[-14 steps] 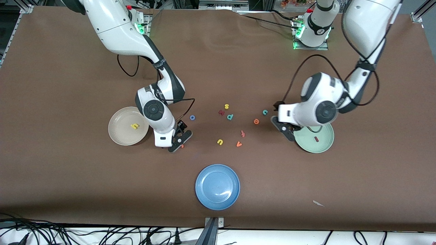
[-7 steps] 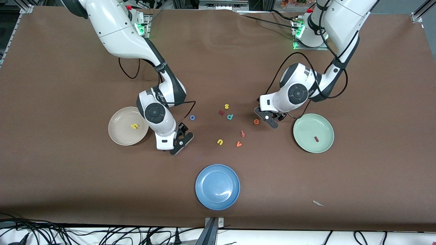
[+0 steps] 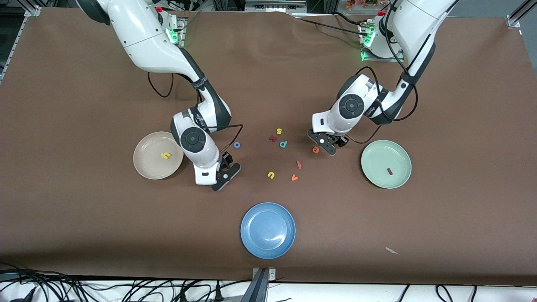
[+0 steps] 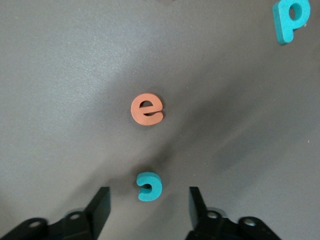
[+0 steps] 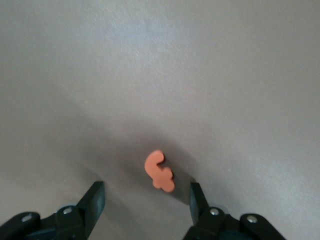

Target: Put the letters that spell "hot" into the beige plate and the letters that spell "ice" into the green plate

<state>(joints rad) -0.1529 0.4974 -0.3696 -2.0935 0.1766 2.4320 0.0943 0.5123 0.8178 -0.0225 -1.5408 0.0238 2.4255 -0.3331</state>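
Mid-frame, my left gripper [image 4: 148,199] straddles the c [image 4: 149,186] and my right gripper [image 5: 145,196] the t [image 5: 160,171], jaws apart, neither gripping. Next, I judge: pinch squarely, lift, carry to the green plate [image 3: 375,157] and the beige plate [image 3: 147,167].

Even, bright overhead light falls on the matte brown surface [image 3: 84,105], which looks greyer in both wrist views. The glossy blue round plate [image 3: 267,230] carries a small white glare spot. The white arms cast soft, short shadows. The wrist views are mildly soft, with diffuse shadow bands beneath the dark jaws.
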